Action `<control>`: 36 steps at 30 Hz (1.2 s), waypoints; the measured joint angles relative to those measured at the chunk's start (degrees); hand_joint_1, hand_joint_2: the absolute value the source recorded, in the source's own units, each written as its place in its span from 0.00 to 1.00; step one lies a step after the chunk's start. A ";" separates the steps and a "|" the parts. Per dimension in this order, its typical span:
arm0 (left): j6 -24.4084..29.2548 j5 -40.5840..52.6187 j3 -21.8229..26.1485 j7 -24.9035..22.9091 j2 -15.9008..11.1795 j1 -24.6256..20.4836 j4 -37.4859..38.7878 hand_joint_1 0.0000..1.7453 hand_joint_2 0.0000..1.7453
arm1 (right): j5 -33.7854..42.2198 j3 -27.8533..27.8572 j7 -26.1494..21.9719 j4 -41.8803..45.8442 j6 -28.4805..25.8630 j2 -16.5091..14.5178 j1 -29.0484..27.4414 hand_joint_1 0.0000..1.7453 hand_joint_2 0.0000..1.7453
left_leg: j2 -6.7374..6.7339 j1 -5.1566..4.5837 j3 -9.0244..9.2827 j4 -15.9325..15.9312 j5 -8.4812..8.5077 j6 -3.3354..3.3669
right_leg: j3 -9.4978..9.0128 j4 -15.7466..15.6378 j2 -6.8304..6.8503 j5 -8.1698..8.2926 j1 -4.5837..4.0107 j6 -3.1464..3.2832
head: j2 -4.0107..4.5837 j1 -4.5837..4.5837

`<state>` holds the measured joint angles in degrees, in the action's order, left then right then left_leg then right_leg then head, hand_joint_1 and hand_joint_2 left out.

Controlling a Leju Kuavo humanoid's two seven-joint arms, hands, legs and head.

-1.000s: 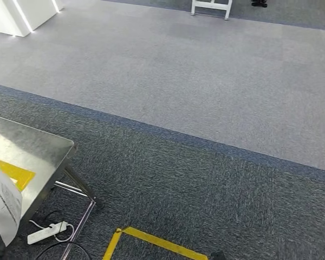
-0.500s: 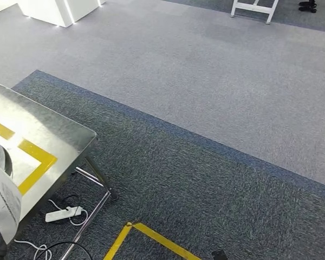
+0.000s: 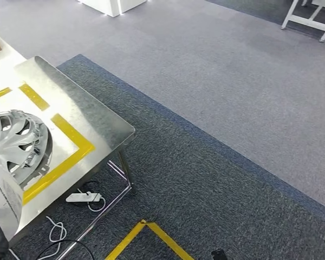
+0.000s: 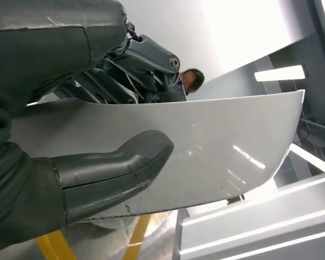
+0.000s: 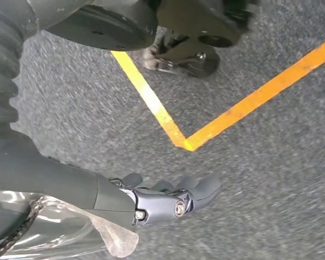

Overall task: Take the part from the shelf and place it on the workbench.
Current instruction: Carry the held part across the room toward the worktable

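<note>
The left hand [image 4: 71,135] is clamped on the part [image 4: 218,146], a pale grey curved panel: the thumb [image 4: 116,168] presses across one face and the darker fingers [image 4: 132,70] wrap the opposite edge. In the head view the same part [image 3: 3,203] pokes in at the lower left corner, over the near edge of the workbench [image 3: 95,116], so it is held above the bench and not set down on it.

The right hand [image 5: 169,200] hangs low over the dark carpet [image 5: 254,179]; its fingers [image 5: 201,189] lie loosely extended, slightly apart, with nothing in them. Yellow tape [image 5: 181,135] forms a corner on the carpet just beyond that hand.

The workbench is a shiny metal table marked with a yellow tape outline [image 3: 71,141]. Inside the outline, close beside the held part, lies a silver wheel cover [image 3: 19,143], flat on the bench top. Under the bench's near corner a white power strip [image 3: 83,197] sits on the carpet with its cable [image 3: 54,233] looping towards the robot. Right of the strip, the same yellow tape corner [image 3: 144,227] marks the floor.

Beyond the bench the dark carpet [image 3: 218,189] gives way to a lighter grey carpet [image 3: 218,70]. At its far side stand a white lit block [image 3: 111,5] and a white frame [image 3: 308,19].
</note>
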<state>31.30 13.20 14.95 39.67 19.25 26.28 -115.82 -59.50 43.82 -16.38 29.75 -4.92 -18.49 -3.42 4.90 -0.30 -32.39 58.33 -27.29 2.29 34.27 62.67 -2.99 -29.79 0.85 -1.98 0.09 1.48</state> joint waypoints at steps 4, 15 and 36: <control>0.40 0.09 -0.25 0.00 -0.17 0.04 -0.01 1.00 1.00 | 0.33 -0.07 0.00 -0.15 -0.25 0.02 0.12 0.00 1.00 | 2.67 0.46 -0.73 0.08 0.10 -1.42 | -2.71 -5.00 -1.54 0.89 0.00 0.81 | 0.00 0.03; 1.77 0.64 -1.21 0.00 -0.80 0.22 -0.05 1.00 1.00 | 0.77 -0.88 0.35 -0.26 -0.31 -0.11 0.08 0.00 1.00 | -6.75 0.67 -2.38 4.76 -0.73 -3.08 | -5.06 -5.87 7.25 -0.44 -0.11 1.63 | 0.00 0.69; 4.65 2.53 -2.81 0.00 -0.92 0.66 -0.33 1.00 1.00 | 0.96 -2.43 1.22 -0.10 -0.23 -0.01 -0.42 0.00 1.00 | 2.02 0.83 -0.38 0.18 -0.55 -2.50 | -3.64 -5.24 -0.42 0.22 0.61 0.83 | 0.00 0.20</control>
<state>35.95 15.73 12.13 39.67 18.32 26.94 -116.15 -58.54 41.39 -15.16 29.65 -5.15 -18.50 -3.84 6.92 0.54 -32.78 58.51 -27.85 -0.22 30.63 57.42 -3.41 -29.57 1.46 -1.15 0.09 1.68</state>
